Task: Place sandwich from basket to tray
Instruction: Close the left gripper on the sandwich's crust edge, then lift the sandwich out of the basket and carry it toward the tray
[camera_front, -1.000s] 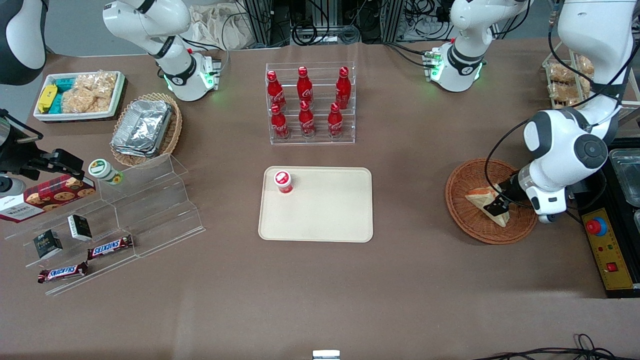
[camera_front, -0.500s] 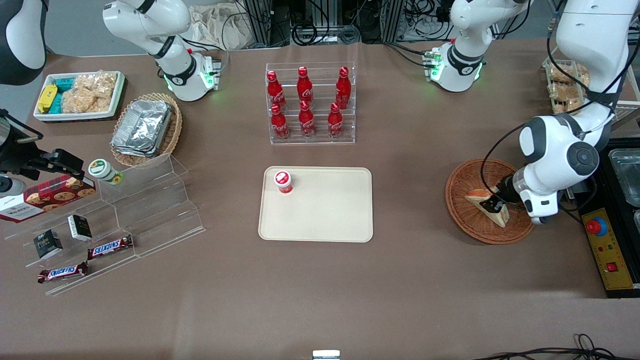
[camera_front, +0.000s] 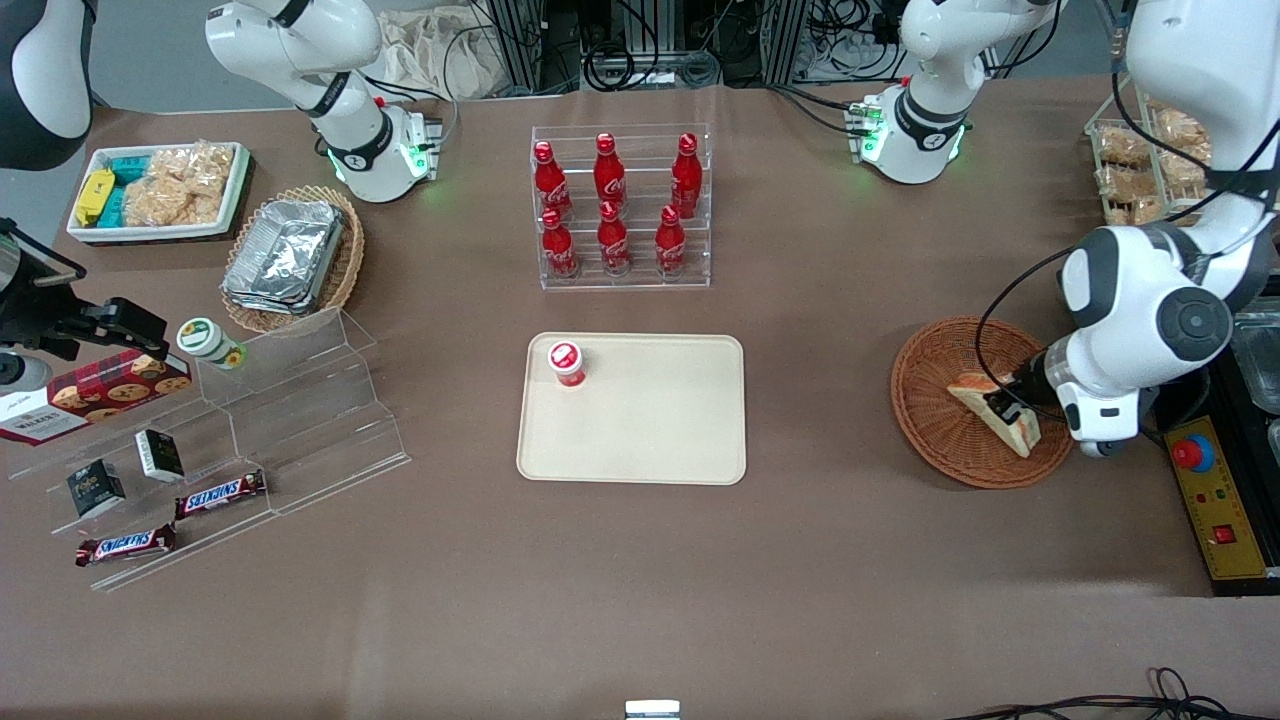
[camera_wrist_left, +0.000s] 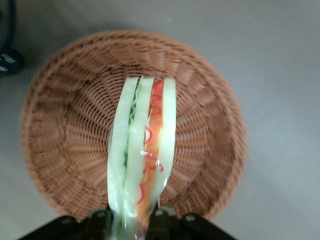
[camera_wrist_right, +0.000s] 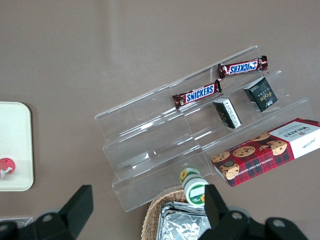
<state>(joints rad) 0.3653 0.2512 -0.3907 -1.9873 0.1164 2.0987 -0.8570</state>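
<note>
The sandwich (camera_front: 1000, 411), a pale bread wedge with red-orange and green filling, is held over the reddish-brown wicker basket (camera_front: 935, 435) at the working arm's end of the table. My gripper (camera_front: 1008, 409) is shut on the sandwich. In the left wrist view the sandwich (camera_wrist_left: 142, 150) stands on edge between my fingers (camera_wrist_left: 159, 218), above the basket (camera_wrist_left: 65, 125) floor. The beige tray (camera_front: 660, 420) lies mid-table, well away toward the parked arm's end from the basket.
A red-capped cup (camera_front: 566, 363) stands on a tray corner. A clear rack of red bottles (camera_front: 620, 210) is farther from the camera than the tray. A control box with a red button (camera_front: 1190, 455) sits beside the basket. A clear stepped shelf (camera_front: 280, 420) holds snacks.
The gripper has risen slightly with the sandwich in it, and the wedge has tilted and lifted off the basket floor.
</note>
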